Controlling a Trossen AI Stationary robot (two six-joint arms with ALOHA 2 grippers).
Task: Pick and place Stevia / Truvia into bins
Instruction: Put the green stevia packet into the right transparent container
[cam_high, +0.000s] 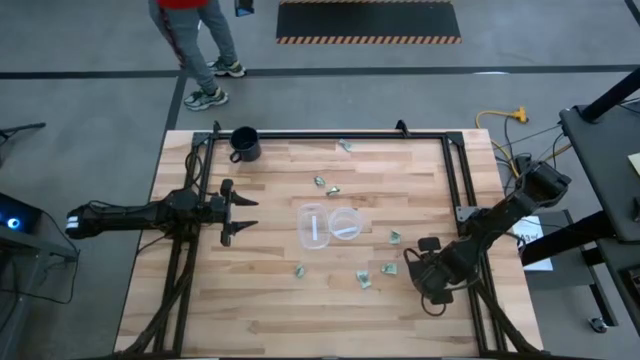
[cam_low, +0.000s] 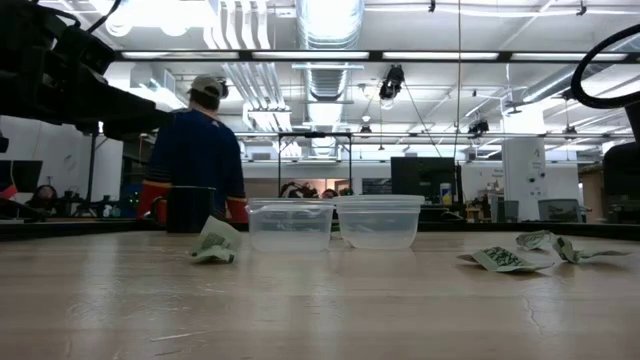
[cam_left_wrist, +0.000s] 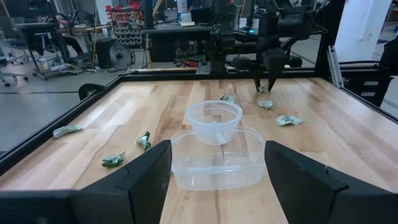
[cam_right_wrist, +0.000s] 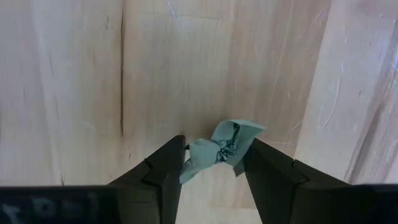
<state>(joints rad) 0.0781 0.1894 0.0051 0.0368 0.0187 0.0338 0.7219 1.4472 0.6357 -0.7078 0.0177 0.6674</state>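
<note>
Right gripper (cam_right_wrist: 214, 163) pinching crumpled green packet (cam_right_wrist: 221, 149) near table's right edge. Lift clear, carry over bins (cam_high: 330, 227) mid-table, release low inside rim. Left gripper (cam_high: 240, 213) wide, idle.

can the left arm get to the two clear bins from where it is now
Probably yes. The left pincer stands open and faces the bins across bare tabletop; nothing lies between them. The right pincer is busy on a green packet farther off.
</note>
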